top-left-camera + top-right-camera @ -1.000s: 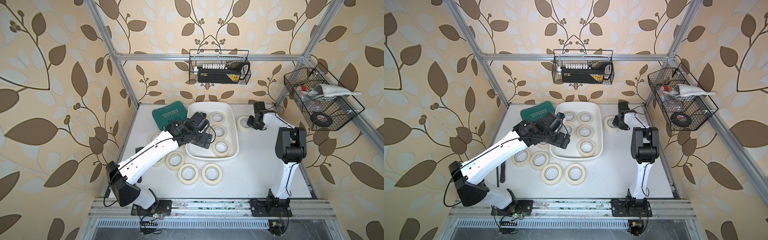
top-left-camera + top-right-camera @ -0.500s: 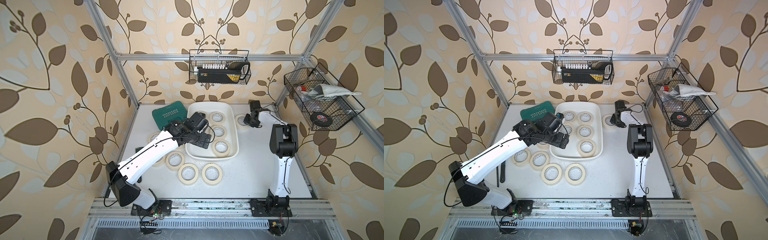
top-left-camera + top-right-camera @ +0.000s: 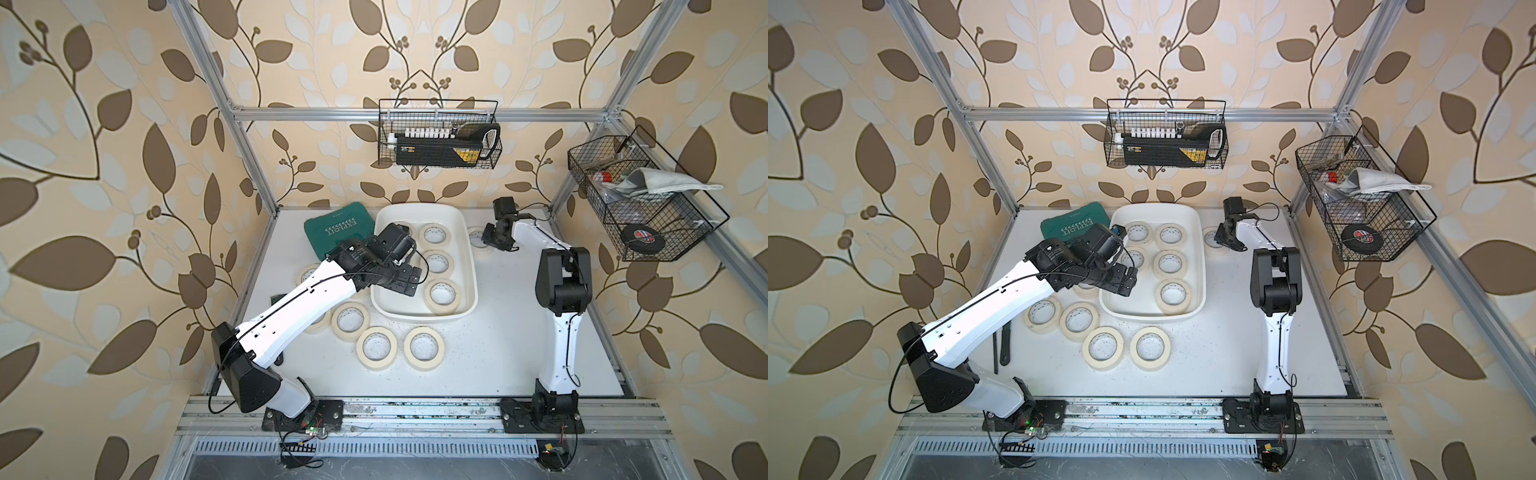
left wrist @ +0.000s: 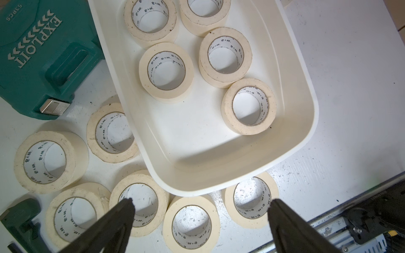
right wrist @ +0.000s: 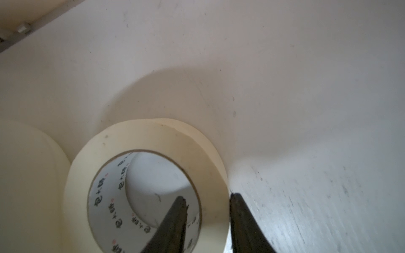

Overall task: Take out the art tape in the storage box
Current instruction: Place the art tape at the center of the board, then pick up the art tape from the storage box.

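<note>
Five rolls of art tape (image 4: 248,106) are lying flat in the storage box (image 3: 419,319) with their cores pointing straight up. They are filling its far end and right side, while its near left corner is sitting bare. The left end effector (image 4: 201,200) is hovering over that bare corner with its fingers spread as wide as they go, holding and touching nothing. The closest roll (image 3: 442,293) is lying just to its right in the near right corner, and another is sitting just beyond it toward the back. The left arm is therefore the nearer one for the next pick, which I judge is calling for a short shift sideways and down with one finger entering the core. The right end effector (image 5: 207,197) is working outside the box, low over the table (image 3: 498,353) beside the far right wall. It is straddling the wall of a roll (image 5: 153,135) resting there, one finger inside the core and one at the outer face, set narrowly. Whether they are pinching it or only flanking it I cannot tell.
</note>
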### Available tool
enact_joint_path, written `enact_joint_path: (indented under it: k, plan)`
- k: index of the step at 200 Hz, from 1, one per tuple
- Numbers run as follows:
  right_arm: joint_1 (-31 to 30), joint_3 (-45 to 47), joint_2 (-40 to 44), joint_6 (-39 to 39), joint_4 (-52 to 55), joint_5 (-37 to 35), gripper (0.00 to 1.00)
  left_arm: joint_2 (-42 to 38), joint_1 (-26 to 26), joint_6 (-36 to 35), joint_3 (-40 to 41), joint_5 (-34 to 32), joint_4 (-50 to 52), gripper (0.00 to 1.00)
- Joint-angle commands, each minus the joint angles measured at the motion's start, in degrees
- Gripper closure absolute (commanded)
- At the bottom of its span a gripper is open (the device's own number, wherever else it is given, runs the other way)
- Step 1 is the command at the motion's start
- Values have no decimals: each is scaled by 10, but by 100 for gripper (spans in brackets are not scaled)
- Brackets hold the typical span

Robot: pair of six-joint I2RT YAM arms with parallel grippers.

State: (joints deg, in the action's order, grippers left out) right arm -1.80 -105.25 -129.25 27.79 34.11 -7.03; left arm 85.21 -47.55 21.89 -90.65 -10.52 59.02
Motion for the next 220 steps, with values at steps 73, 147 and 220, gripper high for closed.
enact_joint_path:
  k: [73, 147, 220]
  plan:
    - [-13, 48, 147, -10, 30, 33, 59, 34, 45, 52, -12, 41, -26, 1]
    - [-42, 171, 335, -10, 35, 65, 55, 148, 99, 123, -74, 45, -46, 9]
    - [-43, 252, 437, 1, 58, 125, 52, 295, 123, 204, -141, -16, -44, 19]
